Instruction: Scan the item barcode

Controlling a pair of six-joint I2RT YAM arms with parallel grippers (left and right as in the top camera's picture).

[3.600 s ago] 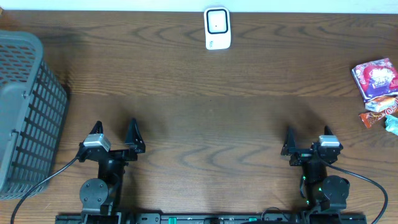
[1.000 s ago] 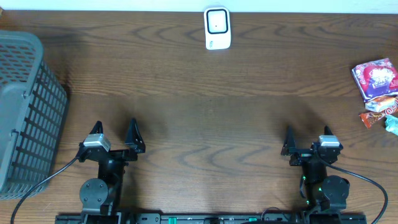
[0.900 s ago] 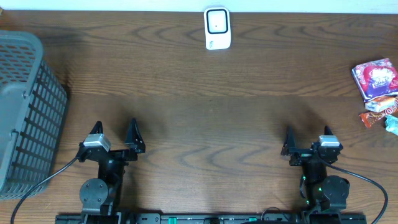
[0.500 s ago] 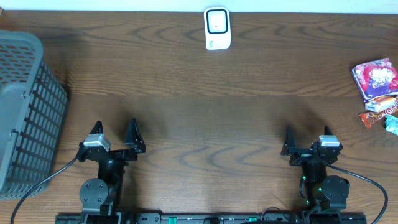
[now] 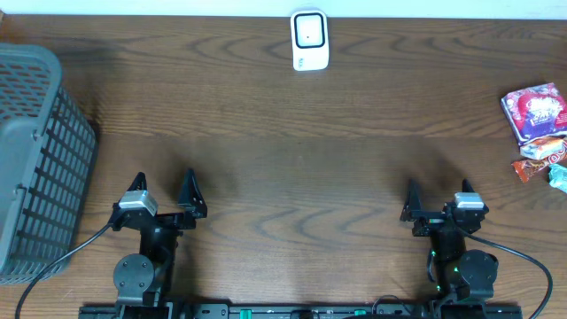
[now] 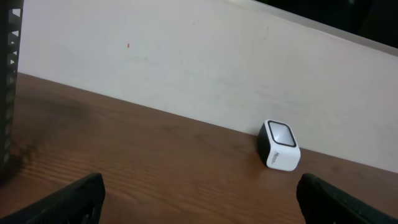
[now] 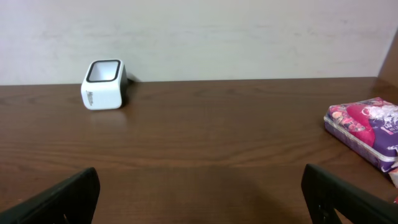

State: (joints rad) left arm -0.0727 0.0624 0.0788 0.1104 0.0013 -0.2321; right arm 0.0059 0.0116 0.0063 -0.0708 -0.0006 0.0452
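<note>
The white barcode scanner (image 5: 310, 40) stands at the table's far edge, its dark window facing up; it also shows as the scanner (image 6: 279, 145) in the left wrist view and the scanner (image 7: 104, 84) in the right wrist view. A pink and purple snack packet (image 5: 534, 111) lies at the far right, seen as the packet (image 7: 367, 127) from the right wrist. Below it lie an orange wrapper (image 5: 542, 158) and a bit of teal wrapper. My left gripper (image 5: 163, 184) (image 6: 202, 199) and right gripper (image 5: 439, 193) (image 7: 202, 196) rest near the front edge, both open with nothing between the fingers, far from all items.
A grey plastic mesh basket (image 5: 35, 159) stands at the left edge of the table, close to the left arm; its dark wall (image 6: 9, 81) shows in the left wrist view. A pale wall runs behind the table's far edge.
</note>
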